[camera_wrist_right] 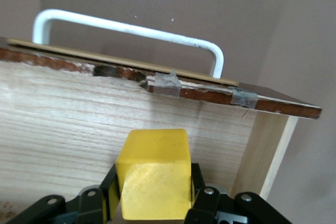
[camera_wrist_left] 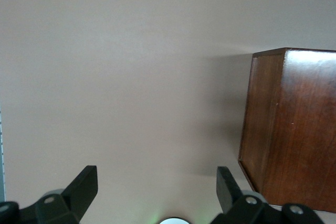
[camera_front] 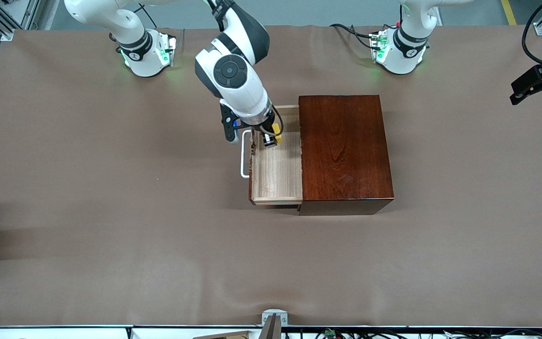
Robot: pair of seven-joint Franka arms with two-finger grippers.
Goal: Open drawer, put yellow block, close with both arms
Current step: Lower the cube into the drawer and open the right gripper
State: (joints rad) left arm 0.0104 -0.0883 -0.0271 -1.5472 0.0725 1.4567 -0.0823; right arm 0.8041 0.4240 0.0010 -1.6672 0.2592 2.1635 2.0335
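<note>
Right end effector, clamped on the yellow block, hangs over the pulled-out drawer at frame centre, handle toward the right arm's end; left end effector waits apart, off upper right.

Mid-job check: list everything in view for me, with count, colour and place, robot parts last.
wooden box: one, dark reddish-brown, mid-table.
drawer: one, pale wood, pulled open toward the right arm's end.
handle: one, white bar, on the drawer front.
yellow block: one, yellow, held over the open drawer.
table: one, brown cover.
right gripper: one, black, shut on the yellow block over the drawer.
left gripper: one, black, open, waiting off at the upper right.
</note>
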